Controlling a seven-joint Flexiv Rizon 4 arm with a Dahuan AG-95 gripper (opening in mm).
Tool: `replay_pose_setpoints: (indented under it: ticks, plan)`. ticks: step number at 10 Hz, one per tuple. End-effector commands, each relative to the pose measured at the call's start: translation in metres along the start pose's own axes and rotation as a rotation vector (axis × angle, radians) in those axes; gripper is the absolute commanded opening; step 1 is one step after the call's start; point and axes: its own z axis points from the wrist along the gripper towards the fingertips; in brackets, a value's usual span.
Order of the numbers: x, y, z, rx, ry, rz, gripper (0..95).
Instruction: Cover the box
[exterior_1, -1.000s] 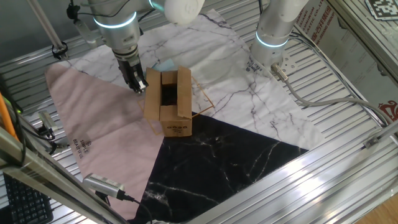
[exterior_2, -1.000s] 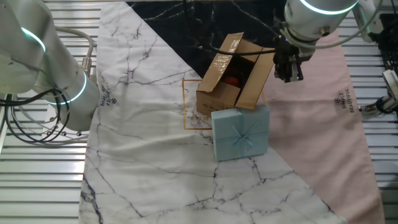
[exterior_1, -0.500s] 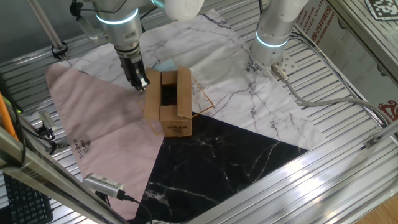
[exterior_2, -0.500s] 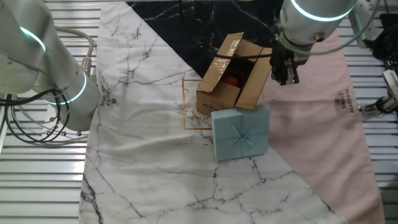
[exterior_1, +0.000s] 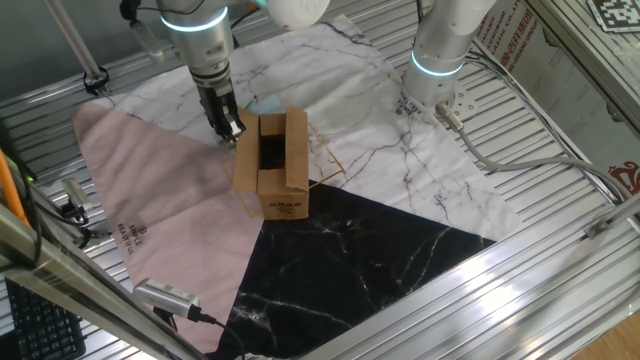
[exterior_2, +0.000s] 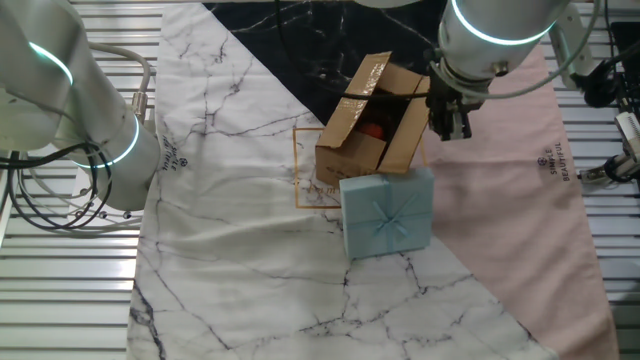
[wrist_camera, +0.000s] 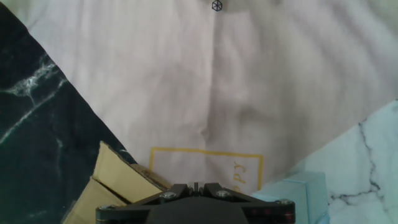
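The box (exterior_1: 271, 165) stands open where the pink, marble and black cloths meet, flaps raised. My gripper (exterior_1: 229, 129) hangs just beside its upright flap; the fingers are closed. Only the other fixed view shows something red (exterior_2: 373, 129) inside and a pale blue gift box (exterior_2: 388, 213) touching it.

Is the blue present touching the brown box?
Cannot tell. In the other fixed view the blue present overlaps the box's bottom edge, hiding any gap.

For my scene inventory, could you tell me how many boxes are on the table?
2: the open brown cardboard box at the centre beside the gripper, and a closed light blue gift box touching its side. None appear hidden.
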Motion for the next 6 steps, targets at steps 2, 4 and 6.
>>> replay_pose_setpoints:
  ticks: [2,4,6]
  plan:
    - [0.0026,0.0032,-0.0032,0.000,0.000,0.008,0.0]
    - [0.0057,0.0047,-0.0049,-0.004,0.000,0.016,0.0]
    - [0.0116,0.0054,-0.0061,-0.009,-0.002,0.024,0.0]
